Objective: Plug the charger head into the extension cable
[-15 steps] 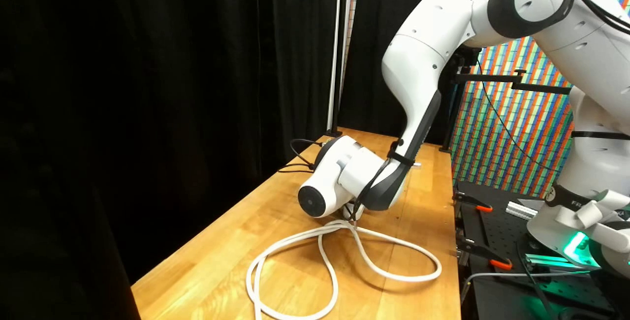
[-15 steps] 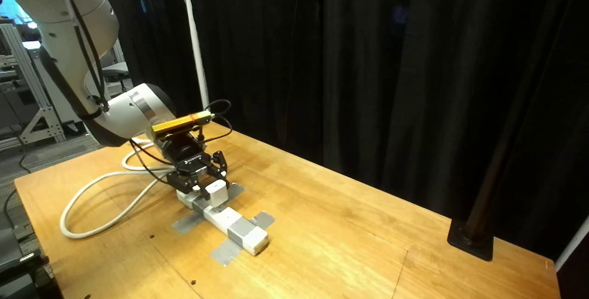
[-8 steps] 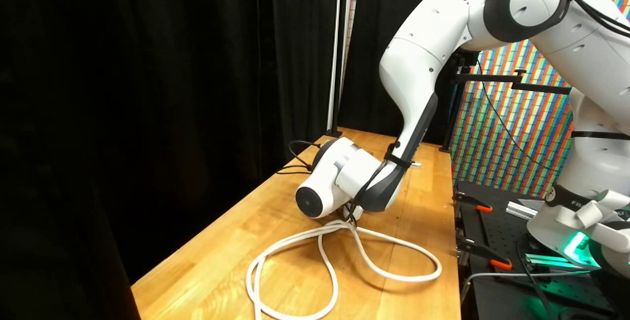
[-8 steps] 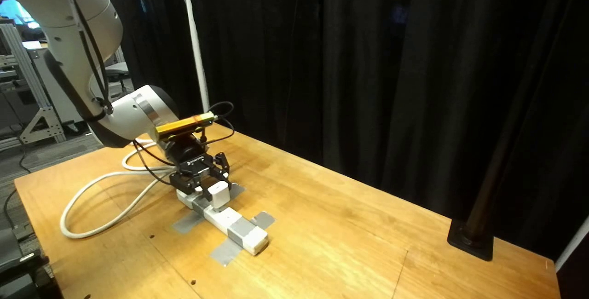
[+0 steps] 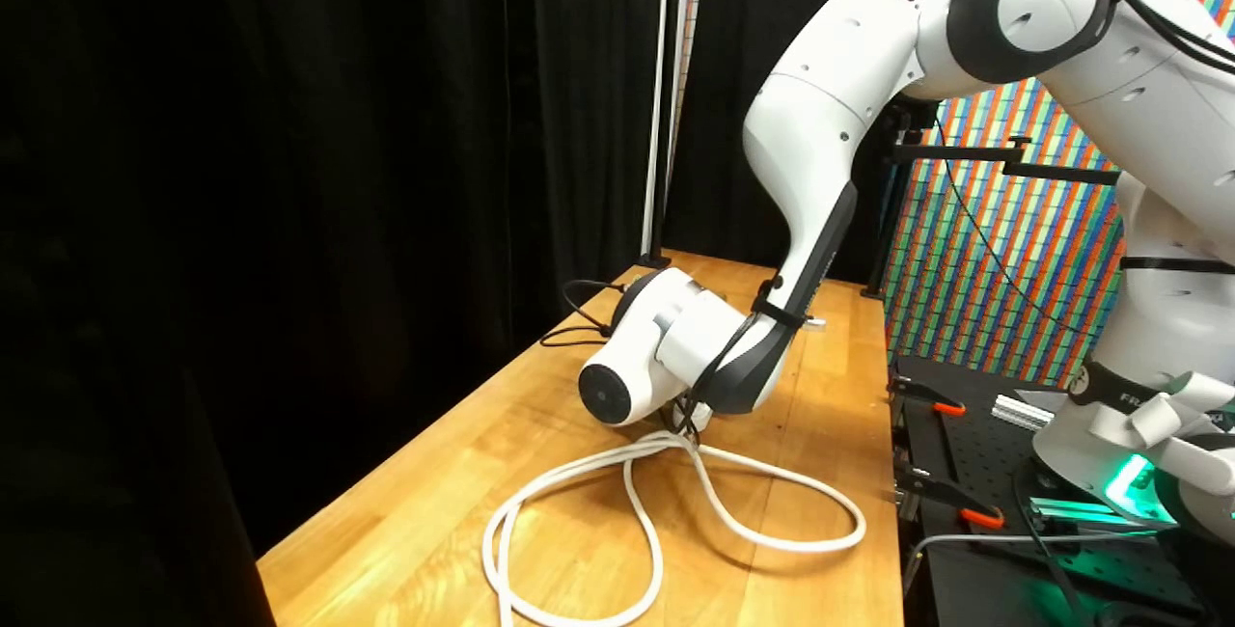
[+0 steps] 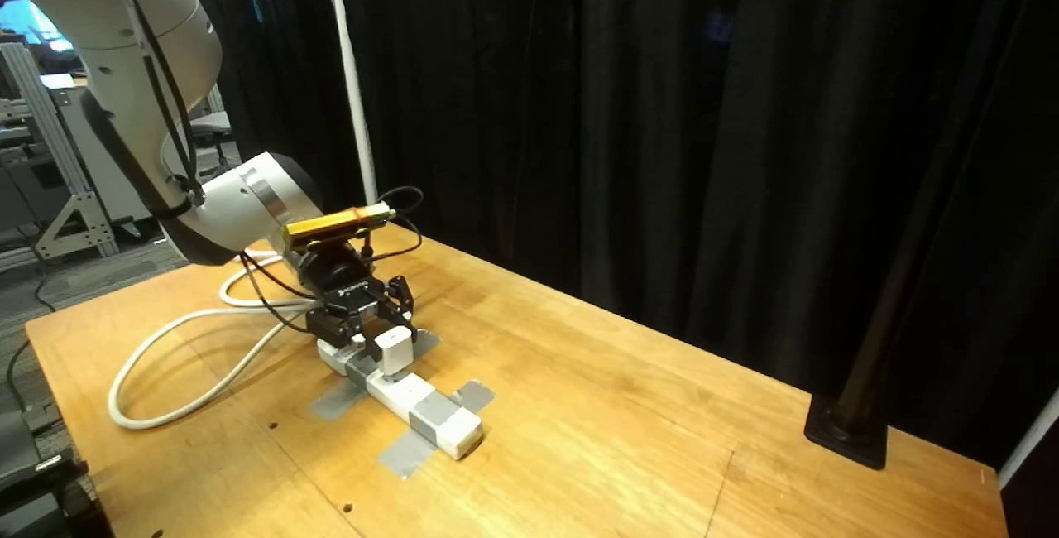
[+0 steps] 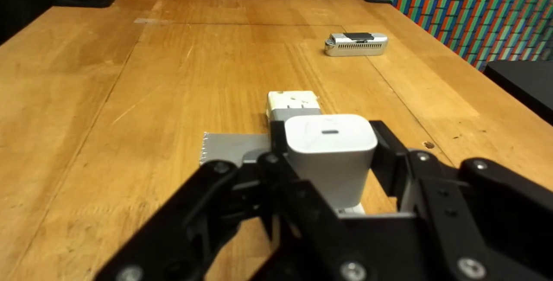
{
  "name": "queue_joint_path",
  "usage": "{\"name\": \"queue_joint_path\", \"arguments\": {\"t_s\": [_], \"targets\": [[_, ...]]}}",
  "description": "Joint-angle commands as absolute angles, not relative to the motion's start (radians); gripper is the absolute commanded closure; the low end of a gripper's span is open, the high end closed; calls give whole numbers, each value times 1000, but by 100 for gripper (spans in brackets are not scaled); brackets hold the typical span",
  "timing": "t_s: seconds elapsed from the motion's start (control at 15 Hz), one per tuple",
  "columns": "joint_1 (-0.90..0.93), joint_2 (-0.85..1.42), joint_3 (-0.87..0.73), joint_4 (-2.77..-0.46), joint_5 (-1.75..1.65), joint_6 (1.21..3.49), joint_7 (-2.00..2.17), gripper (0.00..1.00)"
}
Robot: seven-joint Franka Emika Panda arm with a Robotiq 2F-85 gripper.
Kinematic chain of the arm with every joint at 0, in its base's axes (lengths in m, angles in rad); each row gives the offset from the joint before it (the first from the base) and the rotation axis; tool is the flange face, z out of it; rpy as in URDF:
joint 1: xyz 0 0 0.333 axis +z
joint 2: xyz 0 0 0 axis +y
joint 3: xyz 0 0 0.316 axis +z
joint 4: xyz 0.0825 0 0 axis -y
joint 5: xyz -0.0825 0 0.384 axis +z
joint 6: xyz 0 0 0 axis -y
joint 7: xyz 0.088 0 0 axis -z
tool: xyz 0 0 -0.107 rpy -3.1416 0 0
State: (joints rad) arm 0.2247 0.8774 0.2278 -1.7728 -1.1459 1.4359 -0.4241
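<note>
over the past second the arm (image 5: 810, 125) has barely budged: its upper joints sit a touch lower, and in an exterior view the gripper (image 6: 391, 342) has slid a hair to the right, taking the charger head (image 7: 330, 164) with it. across the last half second i can hardly see any change, and the extension cable (image 5: 810, 545) lies just as it did, its loops spread over the near part of the table (image 5: 434, 521) in an exterior view.

the fingers (image 7: 386, 153) stand part-way apart and clamp the charger head, one against each side. it stands roughly upright, its small dark port facing up, right over the white socket block (image 6: 400, 391) of the extension cable. as for what sits in what, i can't tell whether any of the charger head is down in the socket block, or whether the two touch (its underside is hidden from where i stand).

counting up: one charger head, one gripper, one extension cable. two bands of grey tape (image 6: 434, 414) cross the socket block, and four tape ends lie flat on the table around it. two black clamps (image 5: 936, 489) with orange tips show along the table's right edge in an exterior view. one silvery vented device (image 7: 356, 47) lies far off to the right in the wrist view, well apart from the charger head.
</note>
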Motion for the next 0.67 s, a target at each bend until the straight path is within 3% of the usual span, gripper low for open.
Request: {"name": "queue_joint_path", "arguments": {"t_s": [0.0,0.6], "targets": [[216,896,236,-1755,-1109,1437,-455,77],[220,898,243,-1760,-1102,1442,-443,77]]}}
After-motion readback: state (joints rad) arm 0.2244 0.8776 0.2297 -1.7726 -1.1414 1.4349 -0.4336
